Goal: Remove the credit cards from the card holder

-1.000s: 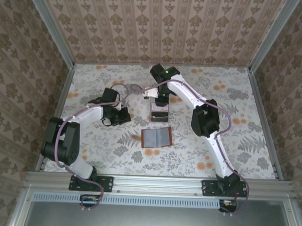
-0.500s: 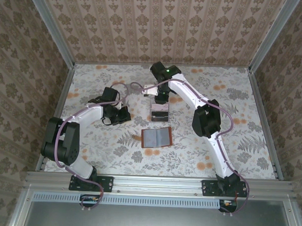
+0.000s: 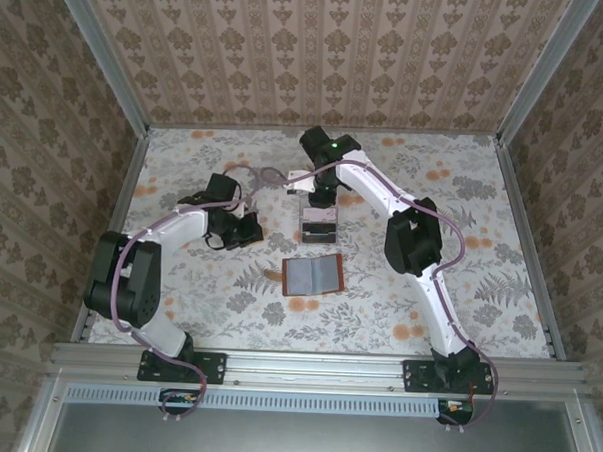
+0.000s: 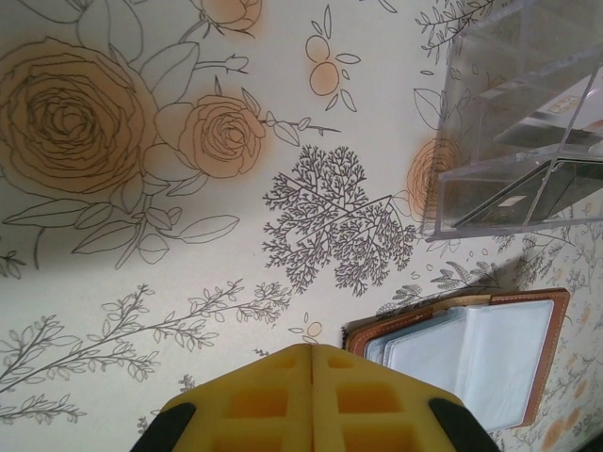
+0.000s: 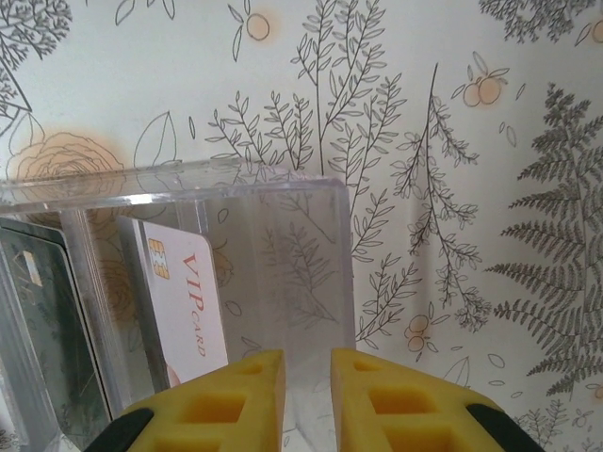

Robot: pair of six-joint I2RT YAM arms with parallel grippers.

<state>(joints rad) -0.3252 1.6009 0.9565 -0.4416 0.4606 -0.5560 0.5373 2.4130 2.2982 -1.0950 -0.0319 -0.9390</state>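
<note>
Reading "VIP" on a card [image 5: 184, 306] in the clear box [image 5: 283, 245] needs the right wrist view; right pincer [image 5: 307, 377] slightly parted, left pincer [image 4: 312, 377] closed near the wallet [image 4: 471, 348].

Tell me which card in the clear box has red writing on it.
The pale card, standing just right of the dark card in the clear box, seen from the right wrist. It bears red VIP lettering beside a gold chip.
</note>
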